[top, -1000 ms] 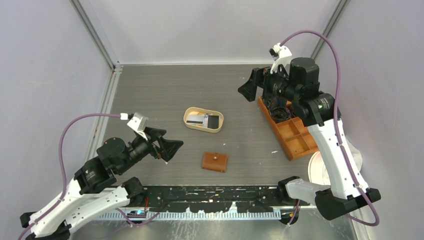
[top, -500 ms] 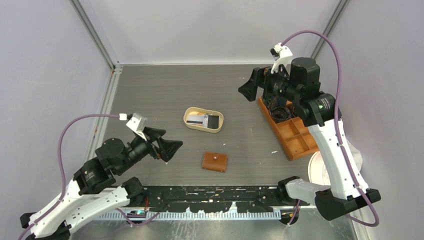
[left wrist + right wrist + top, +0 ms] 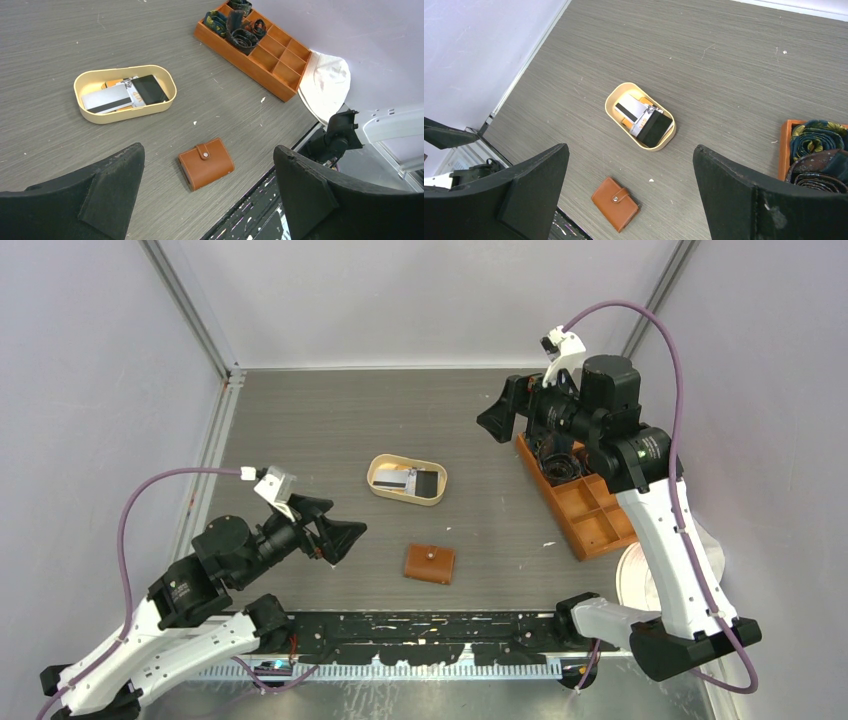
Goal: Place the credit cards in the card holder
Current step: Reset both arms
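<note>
The card holder (image 3: 429, 563), a small brown leather wallet snapped shut, lies flat near the table's front edge. It also shows in the left wrist view (image 3: 206, 163) and the right wrist view (image 3: 615, 203). The credit cards (image 3: 408, 480) lie stacked in a cream oval tray (image 3: 376, 462): a white one with a black stripe, a black one, and orange beneath (image 3: 125, 94) (image 3: 644, 117). My left gripper (image 3: 335, 525) (image 3: 207, 149) hovers open to the left of the card holder. Above the table's far right, my right gripper (image 3: 503, 408) (image 3: 630, 149) is raised and open, holding nothing.
An orange compartmented box (image 3: 585, 505) (image 3: 270, 55) with rolled ties in its far cells stands along the right side. A white round object (image 3: 632, 575) lies beside it near the right arm's base. A black rail (image 3: 430, 625) runs along the front edge.
</note>
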